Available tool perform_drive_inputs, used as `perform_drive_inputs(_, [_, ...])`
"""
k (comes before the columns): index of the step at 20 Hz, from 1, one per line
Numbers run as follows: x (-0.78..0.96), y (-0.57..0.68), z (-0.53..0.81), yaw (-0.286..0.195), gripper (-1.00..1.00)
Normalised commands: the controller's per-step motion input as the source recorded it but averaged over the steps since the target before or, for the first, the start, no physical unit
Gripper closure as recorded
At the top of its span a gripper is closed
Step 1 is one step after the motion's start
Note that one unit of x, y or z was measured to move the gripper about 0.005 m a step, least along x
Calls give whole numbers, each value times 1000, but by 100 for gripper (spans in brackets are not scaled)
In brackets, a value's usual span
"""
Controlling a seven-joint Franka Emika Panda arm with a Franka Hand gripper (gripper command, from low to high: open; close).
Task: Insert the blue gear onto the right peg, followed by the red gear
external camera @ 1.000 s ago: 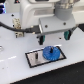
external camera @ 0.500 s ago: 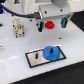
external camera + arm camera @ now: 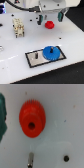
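The blue gear (image 3: 50,52) lies flat on the right half of the grey plate with black rim (image 3: 33,60). The right peg passes up through the blue gear's hub. The plate's other peg (image 3: 36,54) stands free to the gear's left. The red gear (image 3: 49,24) lies on the white table behind the plate. It also shows in the wrist view (image 3: 32,119), hub hole facing the camera. My gripper (image 3: 49,19) hangs just above the red gear, open and empty, with one dark finger on each side.
A small cream block (image 3: 18,27) stands on the table at the exterior view's left. A dark teal object (image 3: 2,114) shows at the edge of the wrist view. Small dark marks (image 3: 66,158) dot the white table.
My gripper has left the plate and moved back to hang over the red gear. The blue gear stays on the plate.
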Motion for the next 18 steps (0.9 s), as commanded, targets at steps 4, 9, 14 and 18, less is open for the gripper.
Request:
perform_drive_inputs(4, [-391, 262, -250, 0, -100])
perform_drive_inputs(9, [-196, 200, -330, 0, -100])
perform_drive_inputs(14, [-238, 109, -323, 0, -100])
perform_drive_inputs(18, [-334, 47, -332, 0, -100])
